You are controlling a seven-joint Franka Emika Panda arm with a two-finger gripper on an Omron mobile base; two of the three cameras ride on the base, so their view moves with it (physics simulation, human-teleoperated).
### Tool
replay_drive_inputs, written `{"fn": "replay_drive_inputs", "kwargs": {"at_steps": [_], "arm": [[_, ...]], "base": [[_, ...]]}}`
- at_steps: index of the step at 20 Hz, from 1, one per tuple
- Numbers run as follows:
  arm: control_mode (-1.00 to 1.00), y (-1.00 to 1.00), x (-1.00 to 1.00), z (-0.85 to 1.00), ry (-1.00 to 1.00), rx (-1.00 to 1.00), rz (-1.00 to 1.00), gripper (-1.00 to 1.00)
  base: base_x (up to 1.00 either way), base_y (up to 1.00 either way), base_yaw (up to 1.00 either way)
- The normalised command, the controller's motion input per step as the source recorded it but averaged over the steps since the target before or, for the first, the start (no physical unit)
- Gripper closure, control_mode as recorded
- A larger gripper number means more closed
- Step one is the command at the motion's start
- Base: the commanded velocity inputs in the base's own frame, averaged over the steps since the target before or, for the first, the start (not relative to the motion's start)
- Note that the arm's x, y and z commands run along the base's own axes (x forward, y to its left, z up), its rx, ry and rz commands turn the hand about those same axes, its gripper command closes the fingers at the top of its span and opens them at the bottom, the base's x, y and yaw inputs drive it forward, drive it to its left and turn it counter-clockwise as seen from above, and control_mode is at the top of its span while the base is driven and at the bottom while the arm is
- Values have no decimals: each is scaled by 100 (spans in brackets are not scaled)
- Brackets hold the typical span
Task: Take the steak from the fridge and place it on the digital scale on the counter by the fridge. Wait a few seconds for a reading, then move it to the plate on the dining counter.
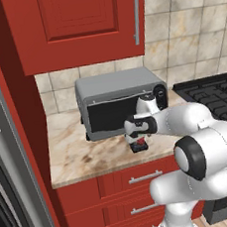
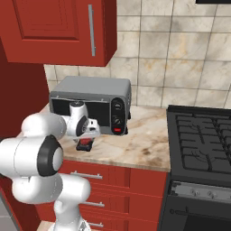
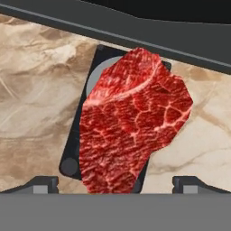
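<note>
Red marbled meat, the steak (image 3: pixel 133 124), is seen lying on the digital scale (image 3: pixel 74 149), which is covered over most of its black top; a dark strip is left showing at 9 o'clock and a corner at 1 o'clock. The gripper (image 3: pixel 115 185) is held above it with its jaws spread wide, one tip at each side, nothing being held. The scale is set on the beige marbled surface (image 1: pixel 75 154), just in front of the grey toaster oven (image 1: pixel 115 93). Open stone is left at 9 o'clock of the scale, toward the fridge (image 1: pixel 4 163). Red drawers (image 1: pixel 118 184) are fitted below the surface, a red wall cabinet (image 1: pixel 75 25) above, and a black stove (image 2: pixel 203 140) at 3 o'clock.
</note>
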Motion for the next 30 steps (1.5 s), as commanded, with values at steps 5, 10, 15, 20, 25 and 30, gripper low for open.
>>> {"fn": "replay_drive_inputs", "kwargs": {"at_steps": [5, 10, 15, 20, 25, 30], "arm": [[-100, 7, 34, 9, 9, 0, -5, -100], [-100, 6, 15, 0, 8, 0, -9, -100], [-100, -1, -22, -16, 8, 0, -6, -100], [-100, -5, -34, -10, 2, 0, -4, -100], [-100, -12, -43, -12, 0, 3, -3, -100], [-100, -2, -9, -10, -2, 5, -1, -100]], "base": [[0, 0, 0], [0, 0, 0], [0, 0, 0], [0, 0, 0], [0, 0, 0], [0, 0, 0]]}}
